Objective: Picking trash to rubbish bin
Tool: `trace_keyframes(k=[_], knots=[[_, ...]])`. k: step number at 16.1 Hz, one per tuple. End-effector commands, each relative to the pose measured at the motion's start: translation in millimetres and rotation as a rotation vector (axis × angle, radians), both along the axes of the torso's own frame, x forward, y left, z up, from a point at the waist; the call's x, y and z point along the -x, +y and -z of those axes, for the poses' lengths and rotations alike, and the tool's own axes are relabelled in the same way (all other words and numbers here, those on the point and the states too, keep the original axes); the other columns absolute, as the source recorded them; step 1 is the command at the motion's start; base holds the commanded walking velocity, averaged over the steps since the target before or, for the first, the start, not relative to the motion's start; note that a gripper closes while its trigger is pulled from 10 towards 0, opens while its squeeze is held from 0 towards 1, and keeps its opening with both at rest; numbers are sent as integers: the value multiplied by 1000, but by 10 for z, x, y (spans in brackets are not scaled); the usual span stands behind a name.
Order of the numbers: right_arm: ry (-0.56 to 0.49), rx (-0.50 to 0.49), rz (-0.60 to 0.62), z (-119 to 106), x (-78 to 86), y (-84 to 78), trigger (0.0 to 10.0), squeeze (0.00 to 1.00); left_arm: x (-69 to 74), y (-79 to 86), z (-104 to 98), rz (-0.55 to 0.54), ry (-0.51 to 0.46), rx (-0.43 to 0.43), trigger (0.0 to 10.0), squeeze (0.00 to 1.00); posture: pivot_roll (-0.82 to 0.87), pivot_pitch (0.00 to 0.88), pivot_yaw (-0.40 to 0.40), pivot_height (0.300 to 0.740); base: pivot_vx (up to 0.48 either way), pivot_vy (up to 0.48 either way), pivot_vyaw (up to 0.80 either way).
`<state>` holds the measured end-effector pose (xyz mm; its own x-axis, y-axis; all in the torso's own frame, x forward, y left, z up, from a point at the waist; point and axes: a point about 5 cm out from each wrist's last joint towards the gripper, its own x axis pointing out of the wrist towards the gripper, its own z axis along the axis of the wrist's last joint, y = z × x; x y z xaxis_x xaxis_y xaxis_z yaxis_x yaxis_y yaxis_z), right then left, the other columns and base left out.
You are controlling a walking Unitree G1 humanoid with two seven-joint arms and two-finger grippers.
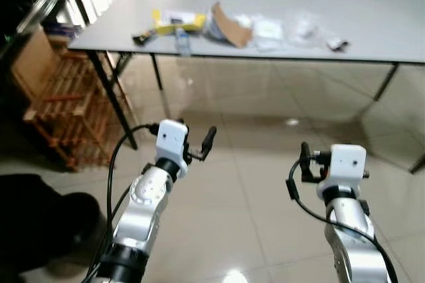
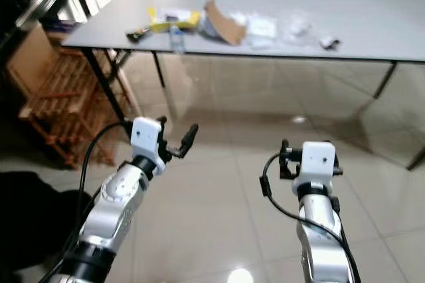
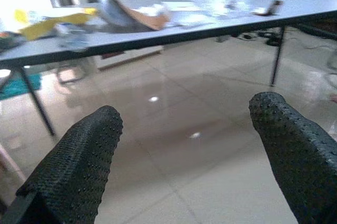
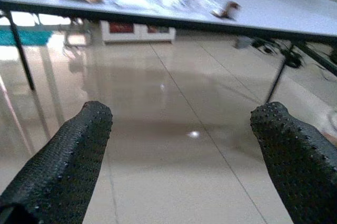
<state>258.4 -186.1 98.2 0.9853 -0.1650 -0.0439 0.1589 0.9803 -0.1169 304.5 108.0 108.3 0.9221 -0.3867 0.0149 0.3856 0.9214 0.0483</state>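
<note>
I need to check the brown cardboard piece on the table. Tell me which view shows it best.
The left eye view: the brown cardboard piece shows from above, propped among wrappers on the grey table. The right eye view matches it. Both wrist views show it high up, edge-on and blurred.

A grey table (image 1: 372, 24) stands beside a wooden rack (image 1: 63, 107).

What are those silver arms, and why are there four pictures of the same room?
They belong to a walking robot that tidies up. Two pictures come from cameras in its head, looking down at its own arms. The other two come from cameras on its wrists, looking out between black fingers. The left gripper and the right gripper are both open and hold nothing, raised above a shiny tiled floor. Ahead stands a grey table with trash on it: a yellow packet, a piece of brown cardboard, some clear plastic wrappers and a small dark scrap. A wooden rack stands to the left.
</note>
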Motion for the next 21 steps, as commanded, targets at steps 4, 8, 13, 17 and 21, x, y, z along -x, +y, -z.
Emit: trace_keyframes(k=[4, 8, 13, 17, 21], knots=[[-27, -13, 21, -70, -71, 0, 10000, 0, 0, 123, 68, -41, 36, -21, 10000, 0, -101, 31, 40, 740, 417, 0, 0], [1, 6, 99, -77, -112, -70, 10000, 0, -3, 131, 100, -54, 54, -21, 10000, 0, -96, 34, 37, 740, 273, 0, 0], [-45, 29, 147, -135, -125, -108, 10000, 0, -4, 169, 123, -77, 66, -17, 10000, 0, -99, 40, 42, 740, 0, 0, 0], [-25, 29, 103, -112, -87, -74, 10000, 0, -1, 154, 153, -75, 81, -21, 10000, 0, -105, 45, 45, 740, 0, -468, 0], [11, 39, 121, -52, -40, -113, 10000, 0, 7, 157, 167, -72, 89, -23, 10000, 0, -108, 53, 51, 740, 0, -480, 0]])
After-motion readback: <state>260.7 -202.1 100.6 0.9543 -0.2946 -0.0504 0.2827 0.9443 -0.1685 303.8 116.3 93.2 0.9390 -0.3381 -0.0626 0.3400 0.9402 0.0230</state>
